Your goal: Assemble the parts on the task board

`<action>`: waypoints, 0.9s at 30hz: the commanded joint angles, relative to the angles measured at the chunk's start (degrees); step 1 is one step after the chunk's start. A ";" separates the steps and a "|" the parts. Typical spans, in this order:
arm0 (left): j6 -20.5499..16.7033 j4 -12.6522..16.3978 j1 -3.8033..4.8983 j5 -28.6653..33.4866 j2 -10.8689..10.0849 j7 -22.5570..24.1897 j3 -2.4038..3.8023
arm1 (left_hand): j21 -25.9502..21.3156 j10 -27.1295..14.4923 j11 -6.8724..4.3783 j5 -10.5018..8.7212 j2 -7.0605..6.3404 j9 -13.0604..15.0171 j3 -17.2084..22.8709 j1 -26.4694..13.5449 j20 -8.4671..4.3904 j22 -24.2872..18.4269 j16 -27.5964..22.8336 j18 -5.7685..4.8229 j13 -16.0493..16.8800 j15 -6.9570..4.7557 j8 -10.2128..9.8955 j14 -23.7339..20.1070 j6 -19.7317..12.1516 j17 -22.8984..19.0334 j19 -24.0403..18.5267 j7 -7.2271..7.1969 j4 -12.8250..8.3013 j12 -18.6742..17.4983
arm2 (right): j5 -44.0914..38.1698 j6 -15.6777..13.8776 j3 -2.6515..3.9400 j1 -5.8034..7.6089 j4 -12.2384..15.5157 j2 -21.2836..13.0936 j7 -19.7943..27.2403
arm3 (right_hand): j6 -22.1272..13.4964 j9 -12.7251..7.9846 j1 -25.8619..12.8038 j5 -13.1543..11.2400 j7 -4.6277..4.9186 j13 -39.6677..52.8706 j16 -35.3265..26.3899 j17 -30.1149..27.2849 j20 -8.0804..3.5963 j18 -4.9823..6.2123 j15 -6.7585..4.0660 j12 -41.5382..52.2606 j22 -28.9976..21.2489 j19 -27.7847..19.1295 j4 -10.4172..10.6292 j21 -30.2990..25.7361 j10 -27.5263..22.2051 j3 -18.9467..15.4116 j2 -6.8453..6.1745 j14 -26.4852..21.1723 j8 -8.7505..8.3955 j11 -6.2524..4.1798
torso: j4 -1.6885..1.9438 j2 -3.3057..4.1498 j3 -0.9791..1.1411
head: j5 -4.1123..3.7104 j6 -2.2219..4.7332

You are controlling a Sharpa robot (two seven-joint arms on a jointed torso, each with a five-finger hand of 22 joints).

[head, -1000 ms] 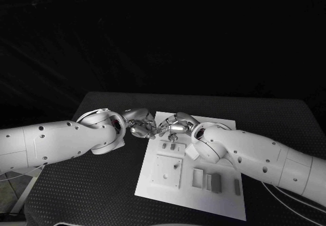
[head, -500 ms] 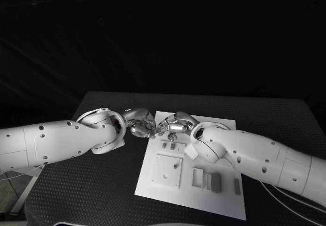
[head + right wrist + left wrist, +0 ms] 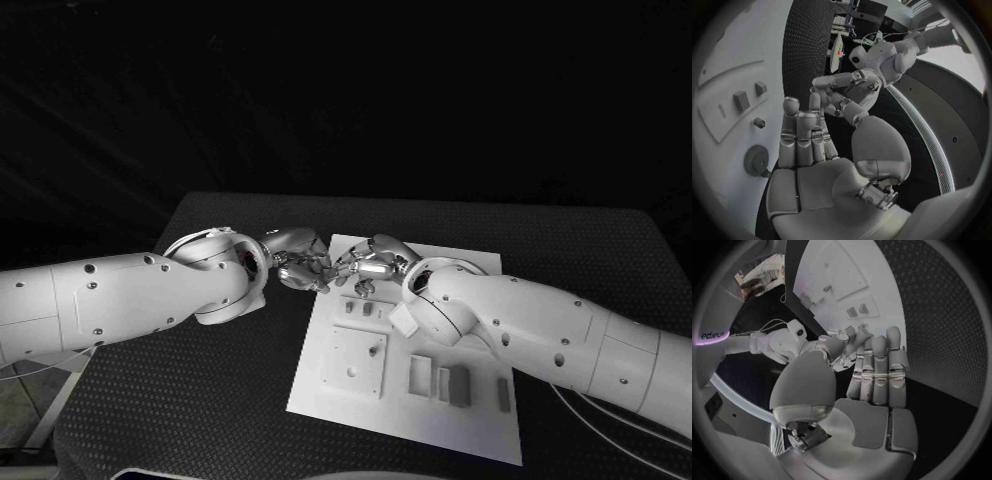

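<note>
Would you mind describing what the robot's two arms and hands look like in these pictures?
Both the left arm and right arm are thick, rounded white shells dotted with small dark screw holes. Each ends in a silver metallic hand, left hand and right hand, with grey padded palms and segmented fingers. Thin pale cables trail beneath the right arm.

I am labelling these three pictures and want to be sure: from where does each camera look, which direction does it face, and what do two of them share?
Head view: on the robot's head, looking down at the black table; both white arms enter, left hand and right hand meet over the task board.
Left wrist view: behind the left hand, facing the board and the right hand.
Right wrist view: behind the right hand, facing the left hand, board alongside.
Shared: all show the board; each wrist view shows the other hand.
</note>
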 commanded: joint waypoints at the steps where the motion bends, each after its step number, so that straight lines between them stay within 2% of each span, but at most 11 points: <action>1: 0.67 0.21 0.07 0.26 0.28 0.13 0.02 | -0.22 0.34 0.04 0.15 3.84 0.11 1.67 3.04 -0.28 0.06 0.39 0.99 0.12 -0.26 0.06 0.34 0.32 -0.06 0.05 0.13 1.42 0.22 | -1.52 -0.38 0.05 -0.01 0.31 0.41 -0.06 | -0.49 0.09 -1.03 -0.13 0.01 0.10 0.33 -0.06 -0.13 1.51 0.00 -0.27 1.09 -0.22 0.07 0.23 -0.34 -0.75 -0.20 -0.28 -0.32 0.10 | 0.03 0.00 -0.02 | 0.01 -0.03; 9: 0.70 0.21 0.07 0.26 0.35 0.09 0.02 | -0.23 0.39 0.01 0.14 3.82 0.16 1.68 3.03 -0.29 0.08 0.43 0.99 0.13 -0.28 0.05 0.38 0.32 -0.06 0.10 0.12 1.43 0.23 | -2.01 -0.40 0.05 -0.08 -0.07 1.10 -0.92 | -0.38 0.33 -2.08 -0.04 -0.05 0.33 0.43 -0.04 -0.25 1.51 -0.05 -0.26 1.04 -0.18 0.13 0.22 -0.23 -1.89 -0.35 -0.28 -0.35 0.05 | 0.06 0.01 -0.01 | 0.01 -0.06; 15: 0.69 0.23 0.08 0.26 0.44 0.09 0.02 | -0.23 0.41 0.00 0.15 3.81 0.20 1.69 3.03 -0.30 0.09 0.45 0.99 0.14 -0.29 0.04 0.40 0.33 -0.06 0.12 0.12 1.43 0.23 | -2.78 -1.31 0.05 -0.16 -0.48 1.59 -1.78 | 0.33 0.70 -0.11 0.12 -0.44 0.76 0.51 -0.06 -0.54 1.51 -0.40 0.15 1.03 -0.08 -0.14 0.22 0.53 -1.02 0.77 -0.24 -0.06 -0.31 | 0.03 0.01 -0.02 | 0.00 -0.09; 23: 0.72 0.26 0.08 0.26 0.45 0.05 0.02 | -0.24 0.43 -0.01 0.15 3.79 0.23 1.69 3.02 -0.31 0.11 0.47 0.99 0.15 -0.31 0.04 0.42 0.33 -0.06 0.15 0.12 1.44 0.23 | -3.65 -2.30 0.05 -0.30 -0.81 1.79 -2.76 | 1.98 1.49 5.20 0.25 -1.16 1.61 0.58 -0.16 -0.52 1.51 -1.00 0.86 1.08 0.23 -0.18 0.32 1.97 4.56 2.14 0.05 0.48 -0.94 | 0.01 0.01 -0.03 | 0.03 -0.17; 27: 0.72 0.30 0.08 0.26 0.44 0.00 0.02 | -0.25 0.44 -0.01 0.15 3.78 0.25 1.70 3.02 -0.32 0.11 0.48 0.98 0.15 -0.31 0.03 0.43 0.33 -0.06 0.16 0.11 1.44 0.23 | -3.51 -2.74 0.05 -0.36 -0.93 1.83 -2.97 | 2.76 1.92 7.31 0.32 -1.40 2.03 0.60 -0.21 -0.48 1.51 -1.30 1.17 1.09 0.23 -0.21 0.34 2.76 9.01 2.98 0.07 0.66 -1.21 | 0.02 0.00 -0.01 | 0.04 -0.18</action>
